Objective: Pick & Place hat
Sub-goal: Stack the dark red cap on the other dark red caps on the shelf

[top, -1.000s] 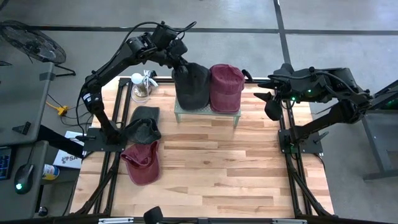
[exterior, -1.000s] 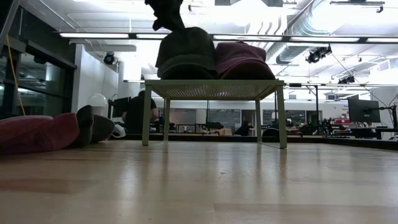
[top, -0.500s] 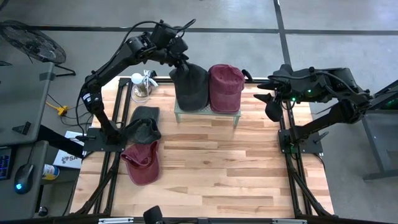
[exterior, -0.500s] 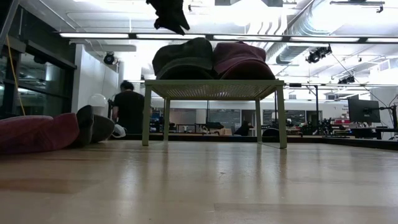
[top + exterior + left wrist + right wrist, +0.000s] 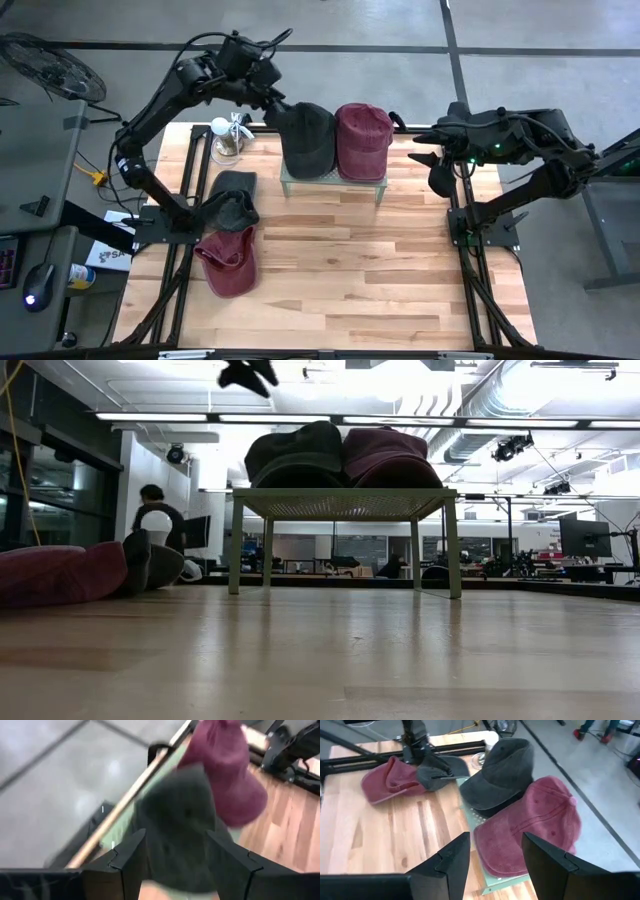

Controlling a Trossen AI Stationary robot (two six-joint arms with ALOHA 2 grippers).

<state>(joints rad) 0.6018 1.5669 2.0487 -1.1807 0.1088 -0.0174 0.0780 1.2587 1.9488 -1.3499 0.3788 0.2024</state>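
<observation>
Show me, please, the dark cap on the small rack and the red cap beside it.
dark cap (image 5: 307, 138), high view, on its crown.
red cap (image 5: 362, 138), high view, on its crown.

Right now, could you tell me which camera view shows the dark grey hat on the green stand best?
The right wrist view: the dark grey hat shows whole, beside the maroon hat. The high view shows it small from above, the low view only its side over the green stand, and the left wrist view blurs it.
</observation>
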